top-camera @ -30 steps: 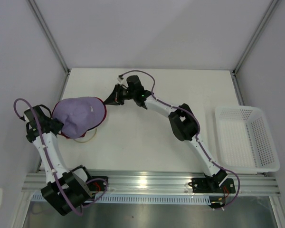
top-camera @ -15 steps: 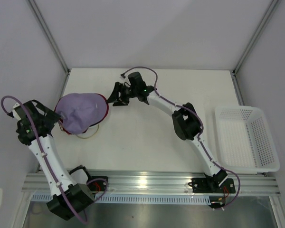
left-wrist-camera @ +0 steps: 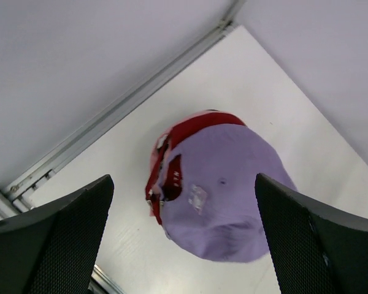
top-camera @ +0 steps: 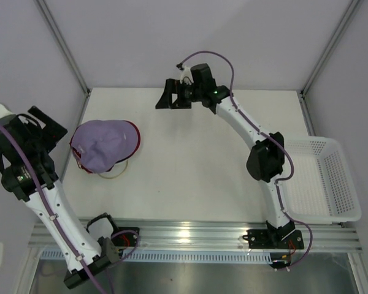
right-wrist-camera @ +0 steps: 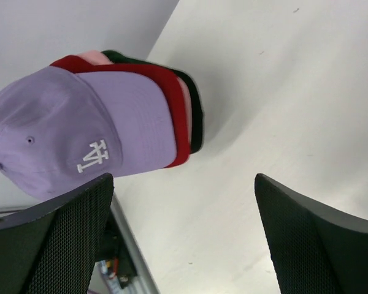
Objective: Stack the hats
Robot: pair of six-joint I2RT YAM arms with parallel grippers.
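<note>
A white plastic mesh basket [top-camera: 322, 177] with rectangular walls sits at the right edge of the white table [top-camera: 202, 171], at the near end of that edge. Its mesh floor and walls are in plain view, and the right arm's forearm crosses above its near left corner.

The stack of soft fabric baseball caps lies by the left edge of the table, roughly midway between the far and near edges. On top is the lavender cap with a white embroidered logo [right-wrist-camera: 67, 135], crown up. The right wrist view shows the curved brims fanned out under it: a red cap [right-wrist-camera: 179, 131] directly below, then a pink cap [right-wrist-camera: 185, 101], then a dark green or black cap [right-wrist-camera: 196, 116] at the bottom. A thin gold wire loop [top-camera: 115, 175] shows at the near side of the stack, lying on the table; how it meets the caps cannot be made out.

The left gripper [top-camera: 49, 136] hangs just outside the left edge of the table, raised and pointing at the stack. Its black textured fingers [left-wrist-camera: 67, 239] are spread wide, gripping nothing and touching nothing, with the caps framed in the gap between them.

The right gripper [top-camera: 165, 97] is at the far edge of the table, left of the middle and well apart from the stack. Its jaws also stand wide apart, holding nothing.
</note>
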